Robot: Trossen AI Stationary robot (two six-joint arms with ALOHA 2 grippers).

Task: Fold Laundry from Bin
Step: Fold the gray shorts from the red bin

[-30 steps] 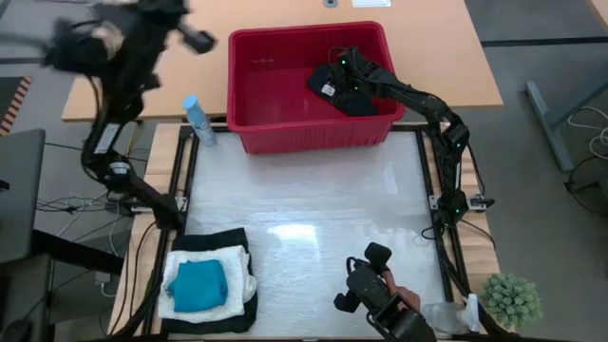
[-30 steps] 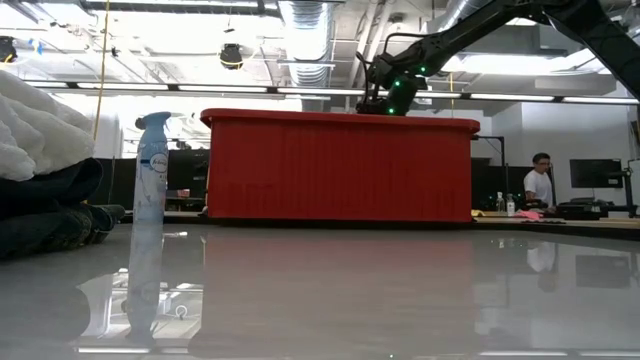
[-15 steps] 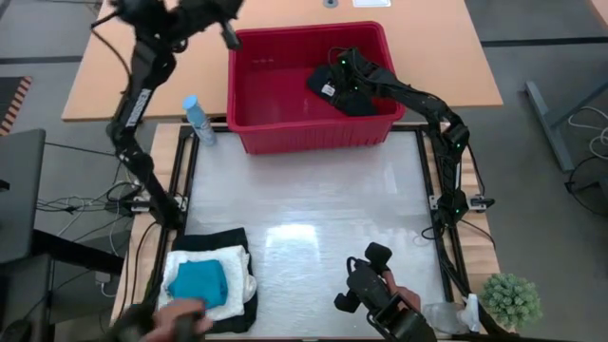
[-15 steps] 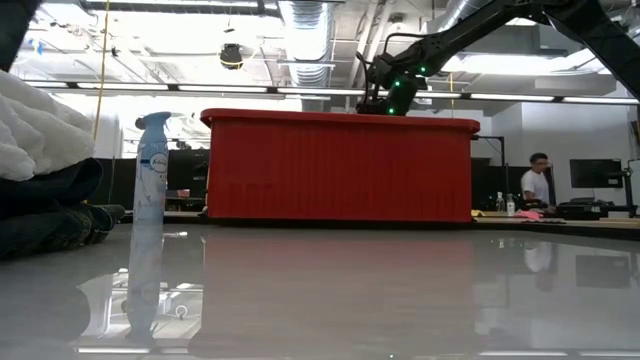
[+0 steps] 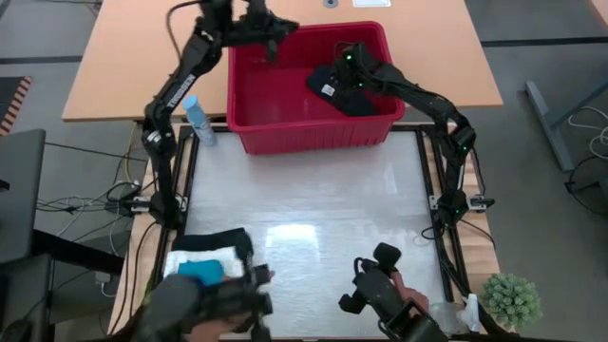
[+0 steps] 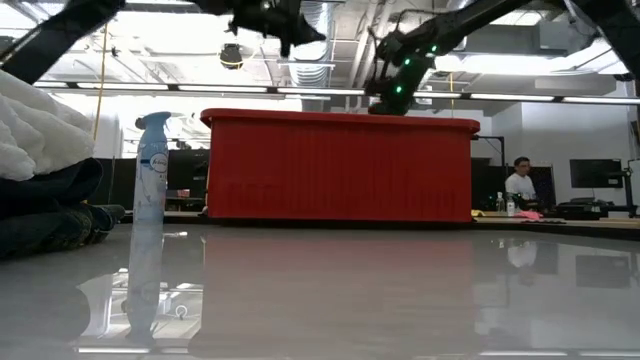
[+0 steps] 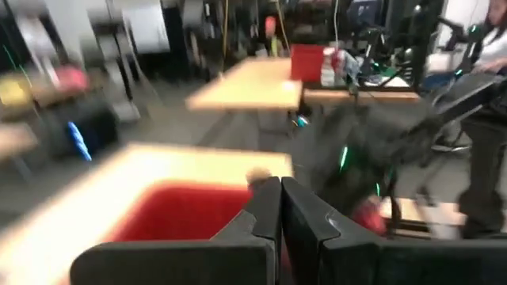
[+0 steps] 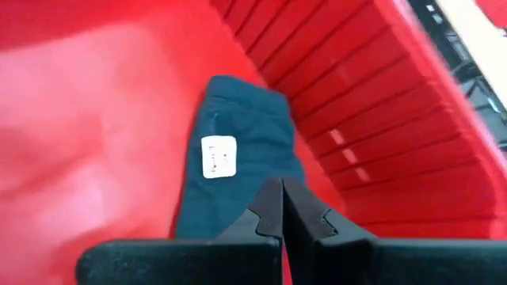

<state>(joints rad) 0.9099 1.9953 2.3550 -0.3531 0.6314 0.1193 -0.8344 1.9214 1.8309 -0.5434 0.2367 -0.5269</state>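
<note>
The spray bottle (image 5: 199,120) just left of the bin carries a blue label, but its writing is too small to read; in the low view it (image 6: 151,196) stands upright on the table. The dark garment (image 8: 238,170) in the bin bears a white tag with print too small to make out.

A second ago the left arm was out over the far left, beyond the bin; now the left gripper (image 5: 273,27) hangs over the bin's far left corner, fingers (image 7: 277,214) pressed together on nothing. The right gripper (image 5: 344,66) has barely moved: it stays above the dark garment (image 5: 340,92) at the right of the bin, its fingers (image 8: 279,207) clenched together with no cloth between them. A blurred dark shape has come in over the near left corner of the table, covering part of the folded stack.

The bin (image 5: 252,90), red with ribbed walls, sits at the far edge of the table (image 5: 313,204), empty but for that one black garment lying crumpled against its right wall. The folded stack (image 5: 204,261) lies at the near left: black cloth beneath, white crinkled cloth over it, a bright blue piece on top
</note>
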